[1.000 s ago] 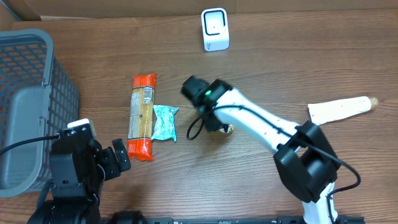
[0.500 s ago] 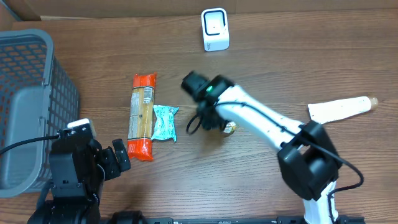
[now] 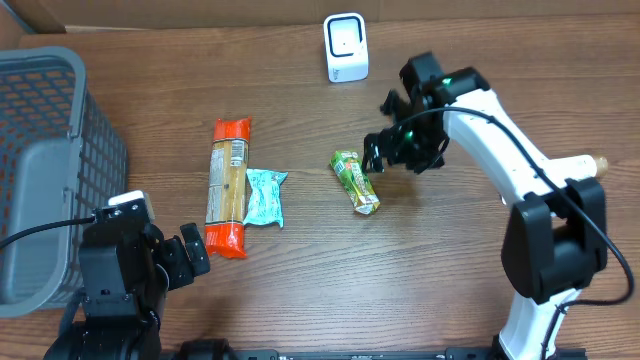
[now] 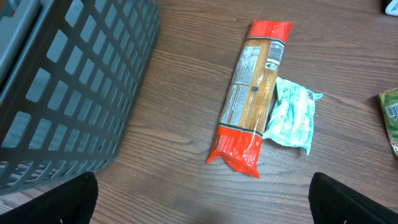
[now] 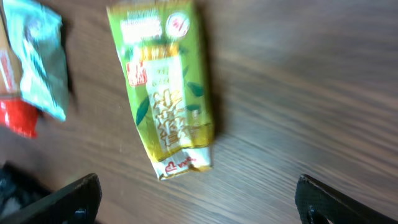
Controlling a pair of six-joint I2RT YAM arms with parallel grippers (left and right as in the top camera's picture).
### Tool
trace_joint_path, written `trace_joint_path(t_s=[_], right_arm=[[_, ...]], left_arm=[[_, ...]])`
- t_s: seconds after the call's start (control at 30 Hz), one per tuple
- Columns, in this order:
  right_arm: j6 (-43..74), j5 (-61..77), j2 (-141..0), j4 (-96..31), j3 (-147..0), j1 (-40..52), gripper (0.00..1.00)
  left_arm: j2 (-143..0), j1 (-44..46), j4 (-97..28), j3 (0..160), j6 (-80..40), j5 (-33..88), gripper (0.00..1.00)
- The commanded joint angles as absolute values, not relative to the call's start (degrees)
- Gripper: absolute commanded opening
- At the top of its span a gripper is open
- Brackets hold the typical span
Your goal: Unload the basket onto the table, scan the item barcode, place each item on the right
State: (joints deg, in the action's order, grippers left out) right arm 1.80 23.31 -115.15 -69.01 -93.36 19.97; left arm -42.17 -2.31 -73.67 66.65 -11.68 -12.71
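Packet [image 3: 356, 182] lies flat just beside the spread right claw [image 3: 385, 140].

Soft, even light; right wrist view blurred by motion.

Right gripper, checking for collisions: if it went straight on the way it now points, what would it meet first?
Probably the green packet, lying flat on the table just ahead of the right gripper and its open jaws, though depth is hard to judge.

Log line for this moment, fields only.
right end effector: open, empty | green packet: flat on table, not held | left end effector: open, empty | scanner: far edge
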Motion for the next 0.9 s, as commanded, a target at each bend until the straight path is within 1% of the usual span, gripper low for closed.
trace_joint_path(t_s=[0.0, 0.1, 0.17, 0.27, 0.33, 0.43, 0.5, 0.63, 0.67, 0.73, 0.87], right_arm=[[-2.44, 30.48, -117.34, -66.28, -88.68, 21.3, 0.98], [-2.44, 32.84, -117.84, -63.37, -85.93, 21.98, 0.96], [-2.2, 35.46, -118.15, -60.1, -83.48, 22.68, 0.92], [1.48, 36.1, -118.69, -55.83, -80.95, 23.16, 0.86], [2.9, 36.1, -118.98, -55.4, -80.9, 23.07, 0.82], [5.91, 36.07, -119.09, -53.54, -80.88, 22.94, 0.74], [6.63, 36.07, -119.35, -52.71, -80.88, 23.29, 0.72], [9.47, 34.33, -120.16, -52.29, -80.88, 23.42, 0.62], [10.28, 34.15, -120.44, -52.18, -80.88, 23.42, 0.53], [10.55, 34.15, -120.49, -52.1, -80.9, 23.4, 0.41], [10.74, 34.17, -120.49, -52.1, -80.9, 23.4, 0.28]], left_arm=[[-41.98, -2.61, -73.47, 66.46, -12.25, -13.63, 1.0], [-41.98, -2.61, -73.47, 66.46, -12.25, -13.63, 1.0], [-41.98, -2.61, -73.47, 66.46, -12.25, -13.65, 1.0], [-41.98, -2.61, -73.47, 66.46, -12.25, -13.65, 1.0], [-41.98, -2.61, -73.47, 66.46, -12.25, -13.65, 1.0], [-41.98, -2.61, -73.47, 66.46, -12.25, -13.65, 0.99], [-41.98, -2.61, -73.47, 66.46, -12.25, -13.65, 1.0], [-41.98, -2.61, -73.47, 66.46, -12.25, -13.65, 1.0], [-41.98, -2.61, -73.47, 66.46, -12.25, -13.63, 1.0], [-41.98, -2.61, -73.47, 66.46, -12.25, -13.65, 1.0], [-41.98, -2.61, -73.47, 66.46, -12.25, -13.65, 1.0]])
